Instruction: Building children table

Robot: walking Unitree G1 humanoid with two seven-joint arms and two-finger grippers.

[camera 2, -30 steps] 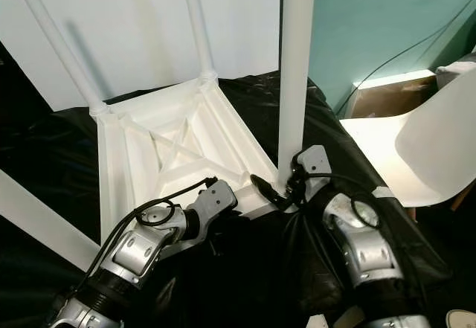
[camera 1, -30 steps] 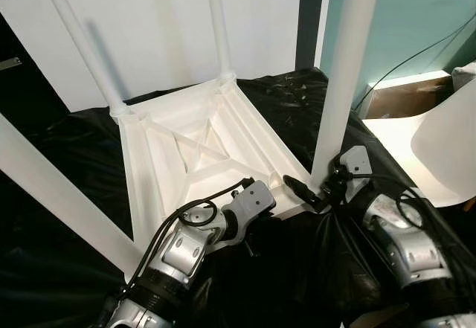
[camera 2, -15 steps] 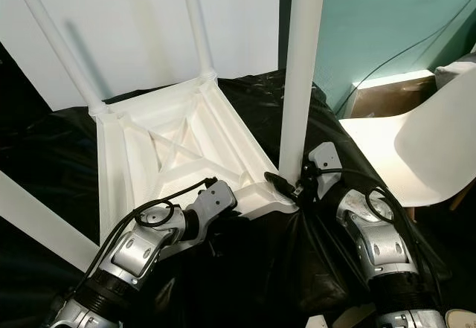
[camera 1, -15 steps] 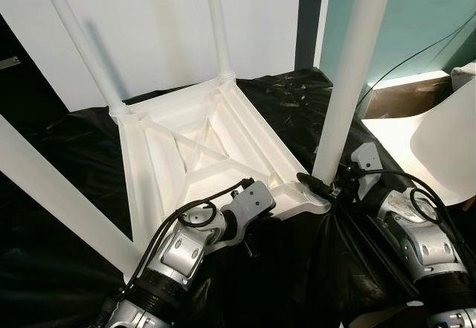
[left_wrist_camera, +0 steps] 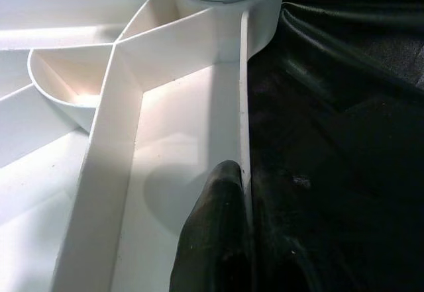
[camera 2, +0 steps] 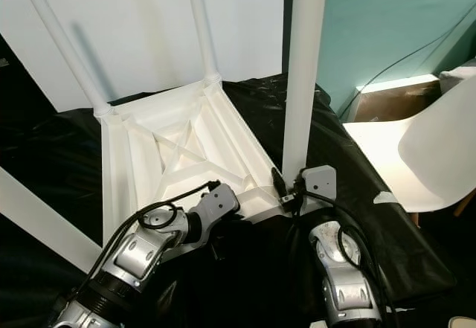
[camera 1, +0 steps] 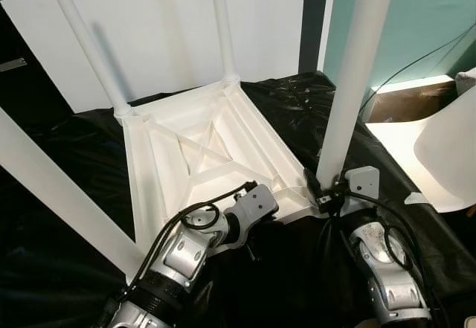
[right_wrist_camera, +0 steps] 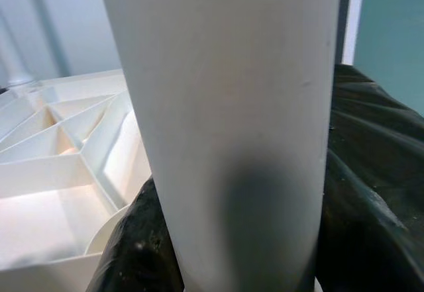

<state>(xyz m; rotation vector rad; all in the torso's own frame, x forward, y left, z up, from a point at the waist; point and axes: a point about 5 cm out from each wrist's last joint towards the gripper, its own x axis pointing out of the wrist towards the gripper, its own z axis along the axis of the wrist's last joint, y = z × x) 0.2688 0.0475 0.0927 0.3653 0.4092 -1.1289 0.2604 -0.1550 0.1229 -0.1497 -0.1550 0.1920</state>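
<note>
Black plastic sheet under upturned white table, teal wall, white chair

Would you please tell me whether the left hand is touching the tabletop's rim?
Touching. The left wrist view shows the left hand straddling the tabletop rim, one black finger pressed against its inner face.

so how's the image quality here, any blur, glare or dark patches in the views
Left eye view: sharp, evenly lit; the black cloth reads very dark with little detail. Left wrist view: bright glare on the white table underside, and the close black finger is soft. Right wrist view: the white leg sits too close and is blurred, with a dark shadow low on it.
</note>
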